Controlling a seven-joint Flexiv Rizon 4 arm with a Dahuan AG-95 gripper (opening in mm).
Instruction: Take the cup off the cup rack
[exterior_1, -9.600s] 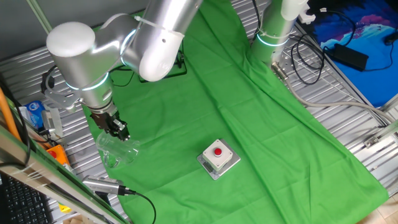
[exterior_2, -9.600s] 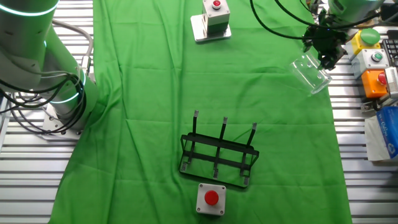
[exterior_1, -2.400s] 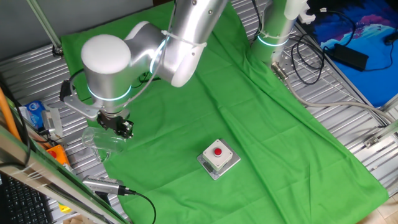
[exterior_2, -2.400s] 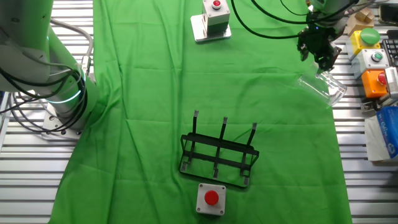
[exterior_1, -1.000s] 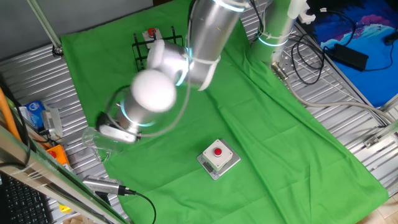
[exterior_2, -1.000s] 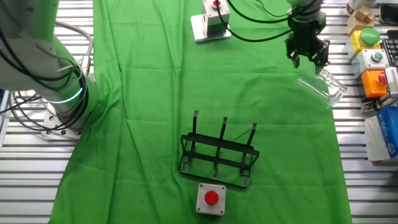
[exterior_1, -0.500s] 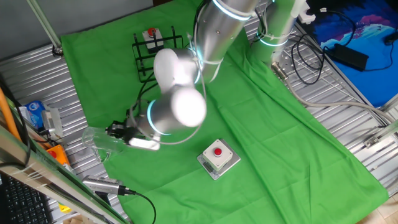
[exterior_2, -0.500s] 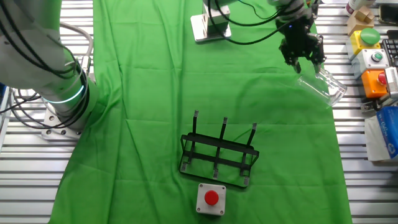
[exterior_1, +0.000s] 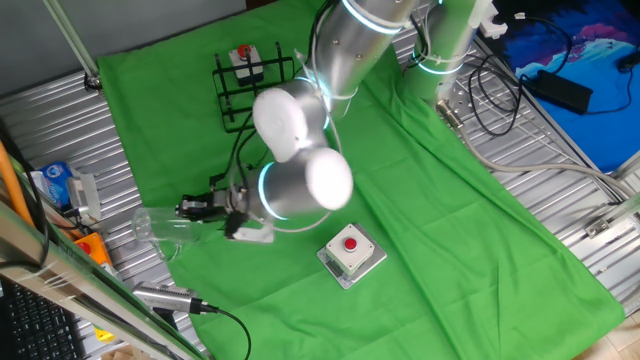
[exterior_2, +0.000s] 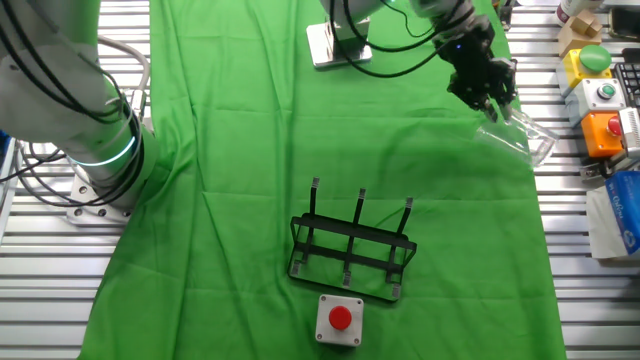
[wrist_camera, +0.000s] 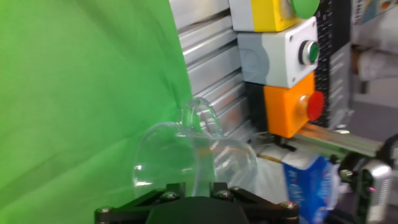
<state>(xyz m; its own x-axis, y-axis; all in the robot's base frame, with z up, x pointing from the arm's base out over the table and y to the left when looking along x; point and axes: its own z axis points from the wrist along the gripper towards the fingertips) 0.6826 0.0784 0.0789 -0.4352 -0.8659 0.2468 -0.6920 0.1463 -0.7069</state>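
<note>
Cup (wrist_camera: 194, 163) straight ahead of my gripper (exterior_2: 487, 100), lying on its side at the cloth's edge, off the rack (exterior_2: 350, 252), which stands well apart behind me. Its long axis runs away from me, handle up, mouth toward me. My fingers are mostly closed, right at the cup, though their tips are hard to make out. Button boxes (wrist_camera: 277, 56) sit just beyond the cup.
</note>
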